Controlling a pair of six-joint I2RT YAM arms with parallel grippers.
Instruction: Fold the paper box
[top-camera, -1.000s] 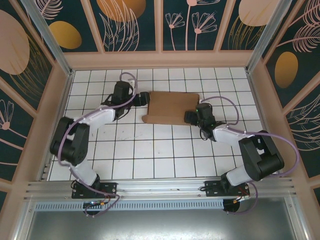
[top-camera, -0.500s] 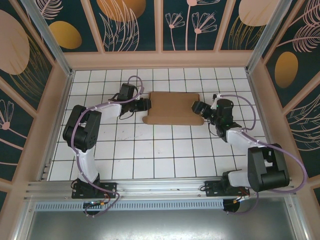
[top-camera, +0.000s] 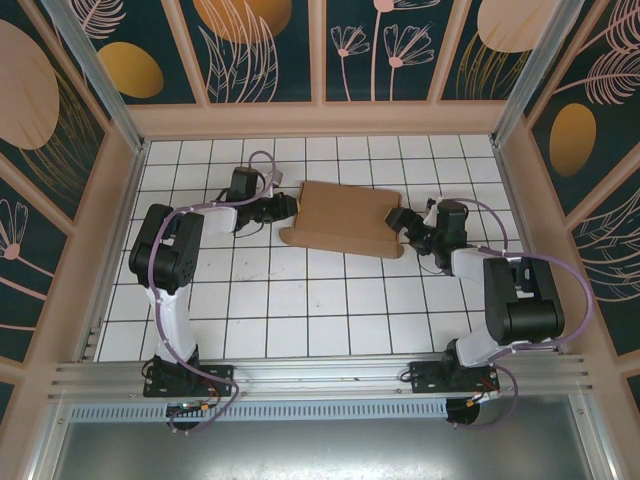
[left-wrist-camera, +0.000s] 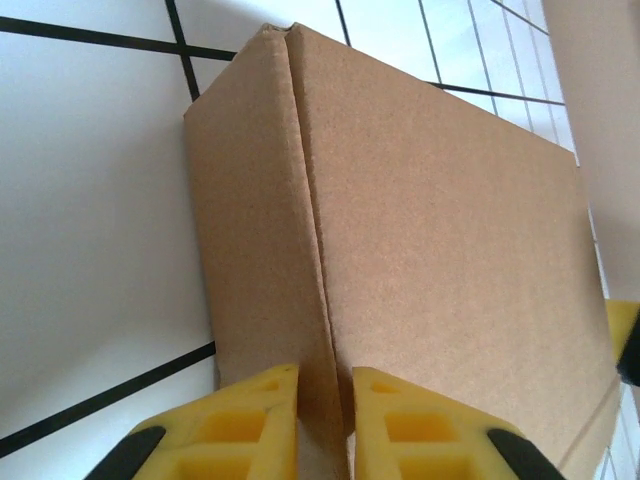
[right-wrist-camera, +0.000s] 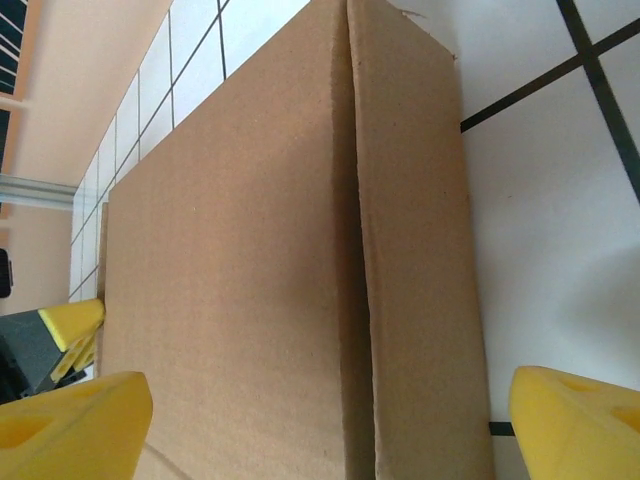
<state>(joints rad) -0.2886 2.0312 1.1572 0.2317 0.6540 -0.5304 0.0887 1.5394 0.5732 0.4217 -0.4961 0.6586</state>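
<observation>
The paper box, plain brown cardboard folded flat and shallow, lies at the middle back of the tiled table, turned slightly askew. My left gripper is at its left end. In the left wrist view the yellow fingers stand close together with the box's raised edge pinched between them, so the left gripper is shut on it. My right gripper is at the box's right end. It is open wide, one finger on each side of the box's end wall, apart from it.
The table is white tile with black grid lines. Wooden walls close it in at the back and both sides. An aluminium rail runs along the near edge by the arm bases. Open tiles lie in front of the box.
The left gripper's jaws have closed onto the box's left edge. The box has turned a little clockwise. The right gripper stayed at the box's right end and opened wider.
</observation>
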